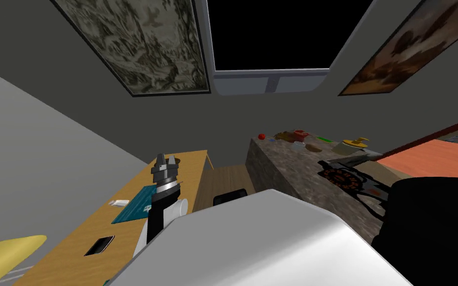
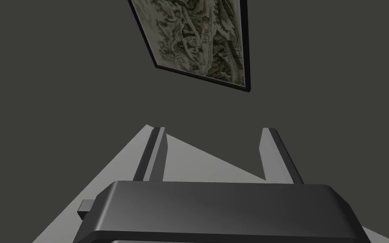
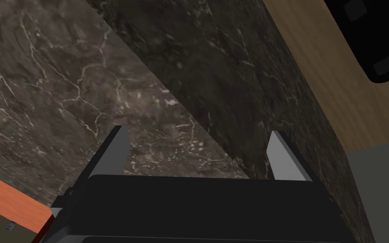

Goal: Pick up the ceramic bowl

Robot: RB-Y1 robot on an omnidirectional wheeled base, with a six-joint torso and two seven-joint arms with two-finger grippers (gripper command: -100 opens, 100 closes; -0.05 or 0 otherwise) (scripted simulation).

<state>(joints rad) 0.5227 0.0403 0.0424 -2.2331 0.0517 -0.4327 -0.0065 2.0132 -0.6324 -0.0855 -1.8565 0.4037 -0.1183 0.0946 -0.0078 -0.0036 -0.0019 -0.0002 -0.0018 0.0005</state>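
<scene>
A small pale round bowl (image 1: 298,145) sits near the far end of the dark marble counter (image 1: 292,174), among several small items. My left gripper (image 1: 167,159) is raised over the wooden table, far from the bowl. In the left wrist view the left gripper (image 2: 212,128) is open and holds nothing. My right gripper (image 3: 198,131) is open and empty, hovering well above the marble counter top (image 3: 63,97) at its edge, where the counter's side drops to the wooden floor (image 3: 316,63).
The wooden table (image 1: 193,164) carries a teal mat (image 1: 134,211), a dark phone (image 1: 99,245) and a small white item (image 1: 118,202). A red ball (image 1: 261,136), a yellowish dish (image 1: 346,146) and a black-and-orange burner (image 1: 342,179) share the counter. An orange surface (image 1: 436,156) lies to the right.
</scene>
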